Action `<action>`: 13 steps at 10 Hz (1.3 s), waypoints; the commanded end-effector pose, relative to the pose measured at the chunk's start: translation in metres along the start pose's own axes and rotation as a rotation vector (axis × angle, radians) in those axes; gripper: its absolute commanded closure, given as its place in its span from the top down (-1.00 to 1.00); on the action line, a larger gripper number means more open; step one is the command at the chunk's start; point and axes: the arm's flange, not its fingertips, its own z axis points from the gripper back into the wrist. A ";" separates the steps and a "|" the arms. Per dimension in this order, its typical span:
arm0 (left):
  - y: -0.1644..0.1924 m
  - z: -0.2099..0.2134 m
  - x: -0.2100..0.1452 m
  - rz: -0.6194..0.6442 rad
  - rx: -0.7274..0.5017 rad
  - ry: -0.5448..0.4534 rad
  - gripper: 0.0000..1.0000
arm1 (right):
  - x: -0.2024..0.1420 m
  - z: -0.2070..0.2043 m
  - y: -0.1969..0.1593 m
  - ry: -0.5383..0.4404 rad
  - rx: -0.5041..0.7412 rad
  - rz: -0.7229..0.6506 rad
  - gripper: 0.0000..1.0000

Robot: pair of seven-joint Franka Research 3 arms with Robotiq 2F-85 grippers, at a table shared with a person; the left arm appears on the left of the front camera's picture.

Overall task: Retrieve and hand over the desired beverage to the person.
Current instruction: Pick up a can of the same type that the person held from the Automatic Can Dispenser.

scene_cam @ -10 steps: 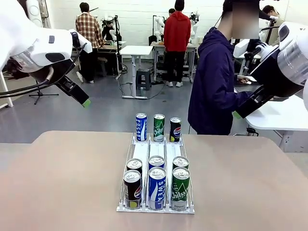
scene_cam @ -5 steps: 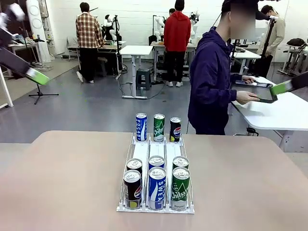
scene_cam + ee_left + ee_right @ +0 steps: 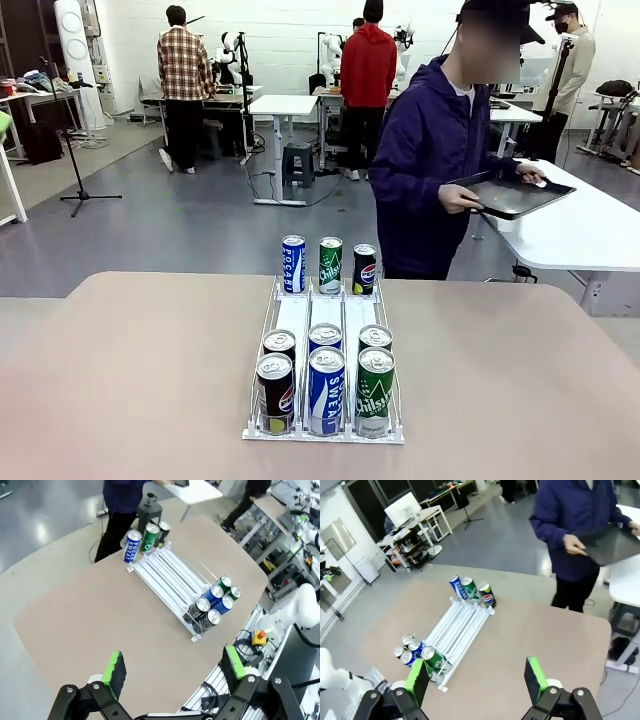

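The left claw [image 3: 174,665] hangs high over the brown table [image 3: 130,380], its green-padded fingers [image 3: 115,667] spread wide with nothing between them and touching nothing; far below it lies the white rack [image 3: 294,315], running lengthwise down the middle of the table in three lanes. At the near end of the left lane stand two dark cans [image 3: 275,392], one behind the other; the middle lane has two blue cans [image 3: 326,390] in the same way; the right lane has two green cans [image 3: 374,392]. The stretch of each lane behind them is bare; at the far end of the rack stand three more in a row, upright and just beside each other: a lone blue can [image 3: 293,264] on the left, a lone green can [image 3: 330,264] in the middle, a lone dark can [image 3: 365,269] on the right. Beyond the far edge of the table, right of the rack, stands the person [image 3: 425,160] in the purple jacket, well apart from the cans, holding a flat dark tray [image 3: 510,195] over a white side table [image 3: 590,240]. The right claw [image 3: 476,675] hovers high above the table too, gaping wide and empty, the rack well below it and the person beyond.
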 end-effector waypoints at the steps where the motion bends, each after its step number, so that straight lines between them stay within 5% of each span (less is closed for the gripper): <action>1: -0.001 -0.008 0.002 -0.020 -0.013 0.027 1.00 | -0.005 -0.009 0.010 0.042 0.009 -0.002 1.00; 13: -0.001 -0.008 0.002 -0.020 -0.013 0.027 1.00 | 0.000 0.000 0.000 0.000 0.000 0.000 1.00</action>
